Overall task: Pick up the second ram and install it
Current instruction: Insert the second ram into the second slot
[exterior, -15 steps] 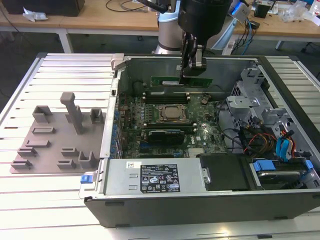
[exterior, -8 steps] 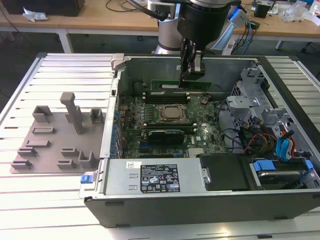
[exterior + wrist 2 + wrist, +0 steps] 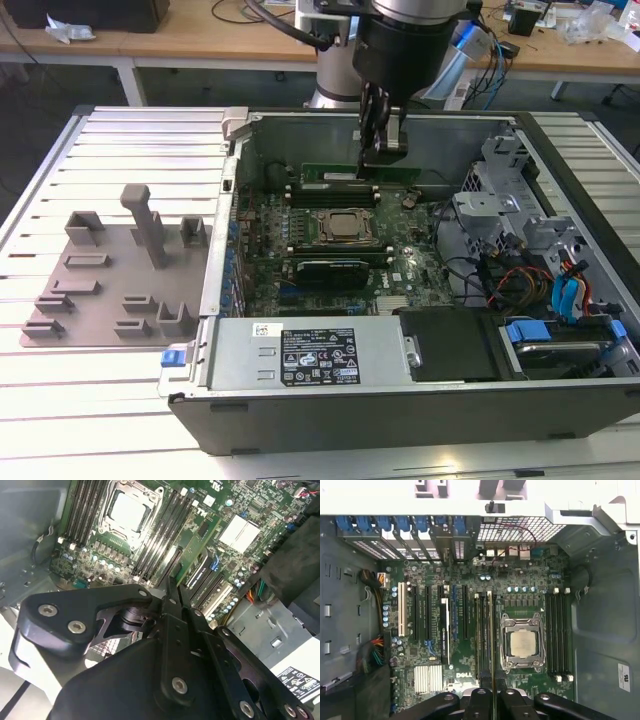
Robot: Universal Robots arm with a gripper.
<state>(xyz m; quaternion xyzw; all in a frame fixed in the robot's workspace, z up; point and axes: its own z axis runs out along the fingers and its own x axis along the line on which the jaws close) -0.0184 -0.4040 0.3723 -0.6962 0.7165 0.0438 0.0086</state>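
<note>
On the slatted desk (image 3: 120,380) the open computer case (image 3: 330,400) sits, the pincer (image 3: 492,692) clamped on the second ram (image 3: 490,640), its long axis running along the motherboard's (image 3: 465,650) memory slots (image 3: 481,635) directly beneath.

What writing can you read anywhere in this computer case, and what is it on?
Black label on the power supply cover: too small to read.
Small white sticker beside it: too small to read.
Wall sticker on the case wall, first wrist view: too small to read.
</note>
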